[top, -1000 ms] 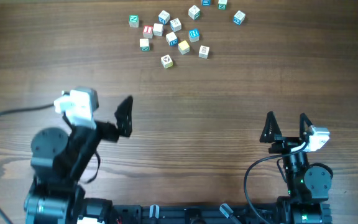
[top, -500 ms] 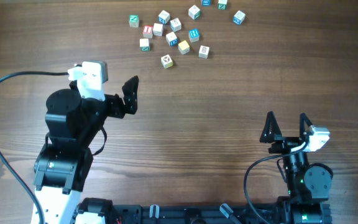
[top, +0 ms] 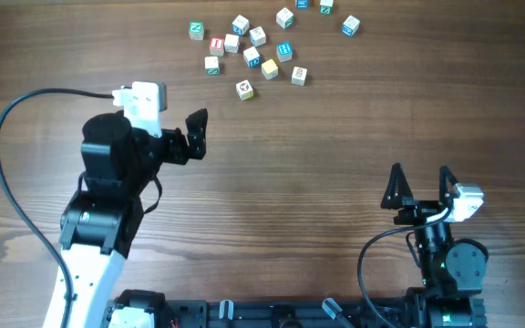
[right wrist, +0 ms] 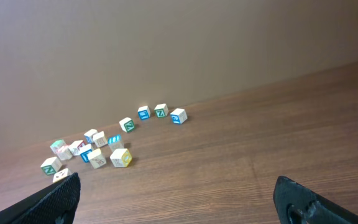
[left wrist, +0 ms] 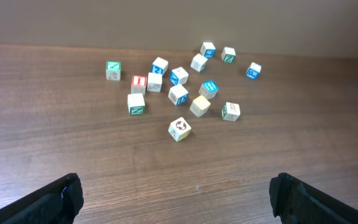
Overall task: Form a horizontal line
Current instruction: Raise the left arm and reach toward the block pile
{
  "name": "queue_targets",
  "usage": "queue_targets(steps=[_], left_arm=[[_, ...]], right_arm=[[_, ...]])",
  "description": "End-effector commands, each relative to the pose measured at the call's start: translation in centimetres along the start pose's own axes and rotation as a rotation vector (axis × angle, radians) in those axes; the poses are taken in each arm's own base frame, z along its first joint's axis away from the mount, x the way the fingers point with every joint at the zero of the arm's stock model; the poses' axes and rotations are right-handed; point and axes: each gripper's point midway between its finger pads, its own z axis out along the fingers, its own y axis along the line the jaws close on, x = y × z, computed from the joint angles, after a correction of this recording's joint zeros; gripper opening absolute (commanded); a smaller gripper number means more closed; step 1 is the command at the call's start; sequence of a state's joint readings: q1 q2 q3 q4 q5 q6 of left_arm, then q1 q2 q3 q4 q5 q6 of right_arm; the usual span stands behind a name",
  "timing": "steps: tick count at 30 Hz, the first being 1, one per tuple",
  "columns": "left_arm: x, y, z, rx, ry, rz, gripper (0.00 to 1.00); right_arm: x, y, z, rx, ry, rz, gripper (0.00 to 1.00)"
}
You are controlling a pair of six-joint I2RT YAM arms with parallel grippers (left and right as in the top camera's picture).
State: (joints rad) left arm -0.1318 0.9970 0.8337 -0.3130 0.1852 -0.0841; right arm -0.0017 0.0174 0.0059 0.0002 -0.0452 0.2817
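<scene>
Several small letter cubes (top: pixel 253 46) lie scattered at the far middle of the wooden table; no horizontal line shows among them. A pale yellow cube (top: pixel 269 68) (left wrist: pixel 199 105) sits near the cluster's front. A white cube with a dark mark (top: pixel 244 88) (left wrist: pixel 179 129) is the nearest one. A whitish cube with a green mark (top: pixel 212 66) (left wrist: pixel 136 102) lies to the left. My left gripper (top: pixel 197 134) (left wrist: pixel 176 193) is open and empty, short of the cubes. My right gripper (top: pixel 420 173) (right wrist: pixel 178 183) is open and empty at the near right, far from them.
A black cable (top: pixel 25 109) loops from the left arm over the table's left side. A plain wall (right wrist: pixel 166 50) rises just behind the cubes at the table's far edge. Bare wood (top: pixel 335 137) lies between both grippers and the cluster.
My left arm has come down and reached forward toward the cubes, jaws still open. The right arm and the cubes have not moved.
</scene>
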Motion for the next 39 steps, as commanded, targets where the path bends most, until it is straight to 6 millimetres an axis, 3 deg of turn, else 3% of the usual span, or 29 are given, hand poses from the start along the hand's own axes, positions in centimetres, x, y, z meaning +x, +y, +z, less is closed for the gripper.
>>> queue_targets(steps=[1,6,12,17,26,39], left_arm=[[-0.3,-0.4,0.6,0.019,0.006,-0.005,1.0],[-0.6,-0.4,0.7,0.02,0.0,-0.008,1.0],[-3.8,-1.0,-0.2,0.029,-0.056,0.0,1.0],[-5.5,-1.1,0.9,0.027,-0.039,-0.004,1.0],[-4.5,-0.4,5.7,0.012,0.156,-0.063,1.0],[-3.8,1.1,9.5,-0.03,0.176,-0.066,1.0]], right_arm=[[-0.1,0.1,0.0,-0.01,-0.006,-0.018,1.0],[-0.1,0.2,0.0,-0.01,-0.006,-0.017,1.0],[-0.1,0.1,0.0,-0.01,-0.006,-0.018,1.0],[-0.1,0.1,0.0,-0.01,-0.006,-0.018,1.0],[-0.1,0.1,0.0,-0.01,-0.006,-0.018,1.0],[-0.1,0.2,0.0,-0.01,-0.006,-0.017,1.0]])
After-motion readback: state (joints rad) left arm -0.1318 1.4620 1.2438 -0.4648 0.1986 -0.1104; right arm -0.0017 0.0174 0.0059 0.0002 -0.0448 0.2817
